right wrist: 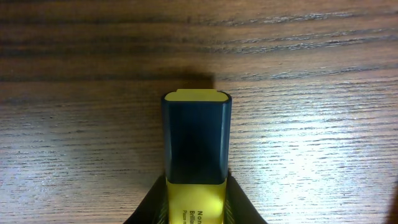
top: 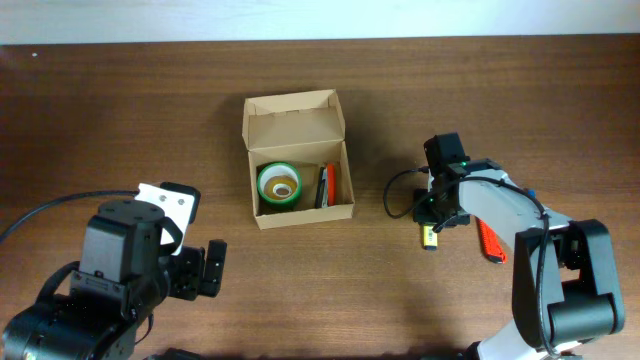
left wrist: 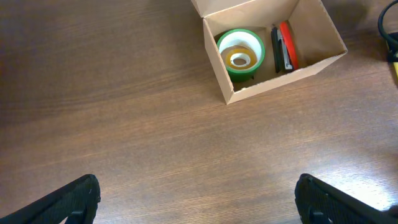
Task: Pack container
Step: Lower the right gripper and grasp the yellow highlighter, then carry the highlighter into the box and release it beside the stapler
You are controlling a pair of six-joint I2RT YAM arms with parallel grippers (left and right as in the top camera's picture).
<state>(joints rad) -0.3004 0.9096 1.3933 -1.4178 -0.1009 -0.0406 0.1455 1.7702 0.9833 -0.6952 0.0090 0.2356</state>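
The brown cardboard container (top: 300, 155) stands open at the table's middle, its flap lid tilted back. Inside lie a green tape roll (top: 279, 184) and a red and a black marker (top: 326, 186). It also shows in the left wrist view (left wrist: 323, 59) with the tape roll (left wrist: 240, 53). My right gripper (top: 432, 232) is right of the container, shut on a yellow highlighter with a dark cap (right wrist: 196, 146), still resting on the table. My left gripper (top: 206, 268) is open and empty at the front left, well short of the container.
An orange-red utility knife lies on the table beside the right arm. A black cable (top: 400, 195) loops between the container and the right gripper. The table's far edge (top: 320, 40) runs along the top.
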